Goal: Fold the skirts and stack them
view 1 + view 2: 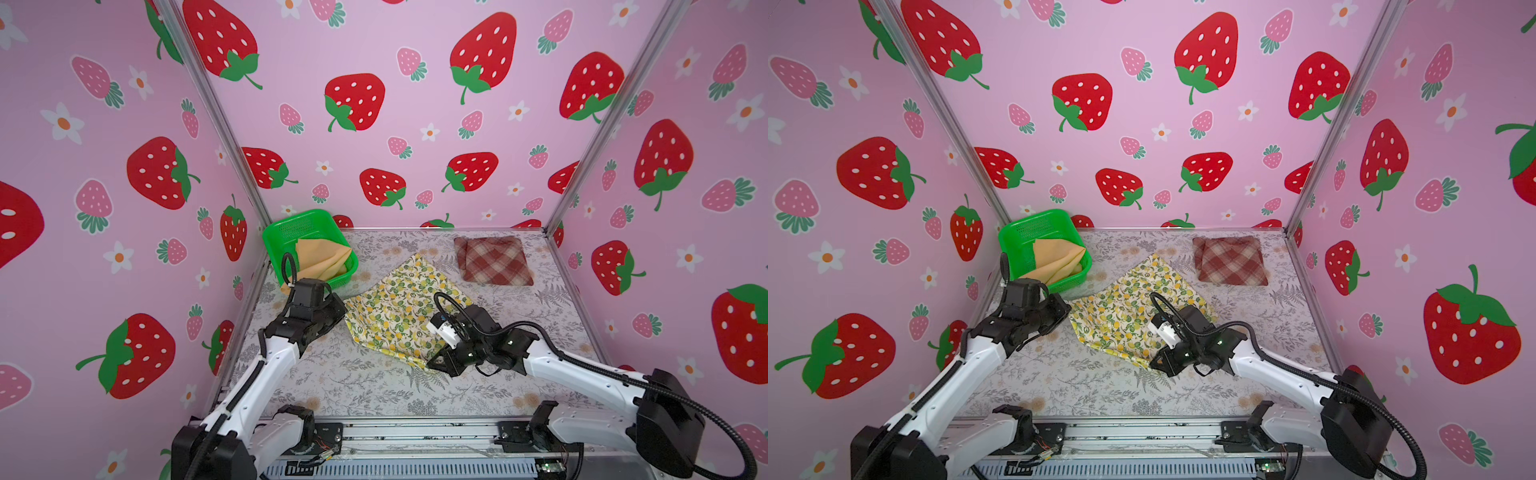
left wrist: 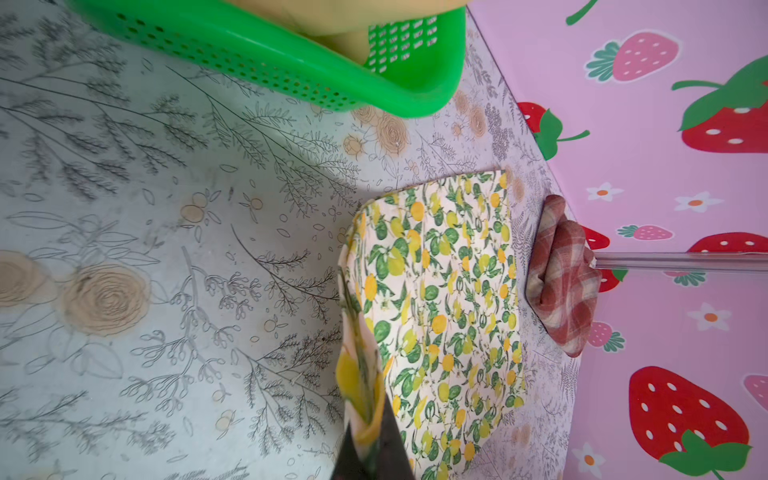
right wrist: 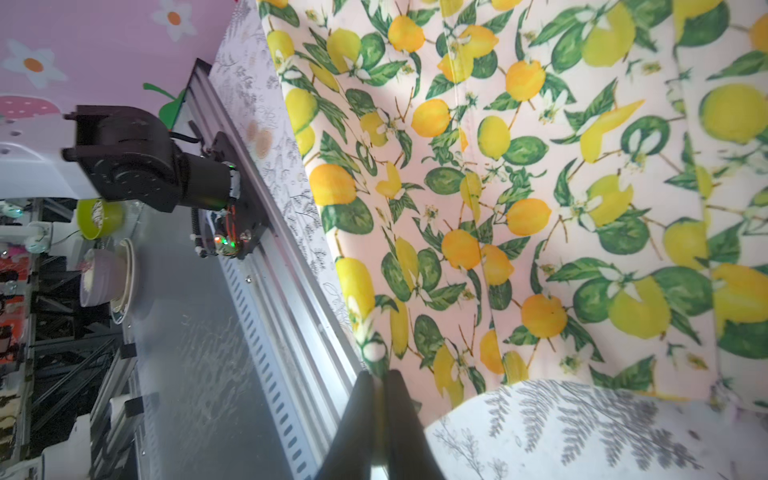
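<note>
1. Clamps left jaws fully shut on a bunched edge of the lemon skirt (image 2: pixel 449 291), on its side nearest the basket (image 1: pixel 291 224).
2. Pinches right jaws closed on that skirt's near edge, the cloth only a thin sliver between them in the right wrist view.
3. Leaves the rest spread across the middle of the worktop (image 1: pixel 374 386) as a rumpled diamond in both top views.
4. Shows the plaid skirt (image 1: pixel 492 259) folded square at back right, well apart from the lemon one.
5. Shows the mustard skirt (image 1: pixel 322 257) heaped in the green basket at back left, one fold spilling over the near rim.
</note>
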`<state>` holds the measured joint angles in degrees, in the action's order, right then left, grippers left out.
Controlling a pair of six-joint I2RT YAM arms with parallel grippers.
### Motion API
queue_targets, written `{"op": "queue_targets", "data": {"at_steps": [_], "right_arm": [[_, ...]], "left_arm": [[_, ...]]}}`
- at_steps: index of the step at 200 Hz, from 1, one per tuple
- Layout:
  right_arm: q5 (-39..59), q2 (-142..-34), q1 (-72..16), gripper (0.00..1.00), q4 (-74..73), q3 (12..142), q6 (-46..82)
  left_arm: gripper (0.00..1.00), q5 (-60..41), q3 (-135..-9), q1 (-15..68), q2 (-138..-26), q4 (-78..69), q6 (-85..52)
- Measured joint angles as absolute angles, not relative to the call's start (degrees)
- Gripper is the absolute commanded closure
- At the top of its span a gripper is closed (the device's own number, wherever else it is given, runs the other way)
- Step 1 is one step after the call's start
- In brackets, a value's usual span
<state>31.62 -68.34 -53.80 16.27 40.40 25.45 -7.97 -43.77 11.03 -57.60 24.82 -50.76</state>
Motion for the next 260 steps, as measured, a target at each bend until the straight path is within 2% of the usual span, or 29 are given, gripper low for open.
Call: {"op": "queue_targets", "data": {"at_steps": [30,60,107,156,260], "right_arm": [[33.04,-66.57,-55.66,0.88,15.81,42.72,27.49],[32.91,-64.40,-55.66,0.88,15.49,43.29,29.23],[30.06,-64.10,-53.89,0.89,15.53,43.46,31.73],[28.21,-64.40,-44.97,0.89,15.42,43.46,32.18],[29.91,-73.97,-30.33,0.88,12.12,42.83,29.19]], "left_arm": [[1.00,-6.98,-45.43,11.03,-49.95,32.97,-50.17],[1.00,-7.09,-50.37,11.05,-51.77,35.99,-49.52],[1.00,-7.60,-61.93,11.84,-68.99,33.78,-49.01],[1.00,-7.99,-74.98,14.28,-87.50,28.99,-49.10],[1.00,-7.60,-93.93,17.30,-111.81,27.55,-49.76]]}}
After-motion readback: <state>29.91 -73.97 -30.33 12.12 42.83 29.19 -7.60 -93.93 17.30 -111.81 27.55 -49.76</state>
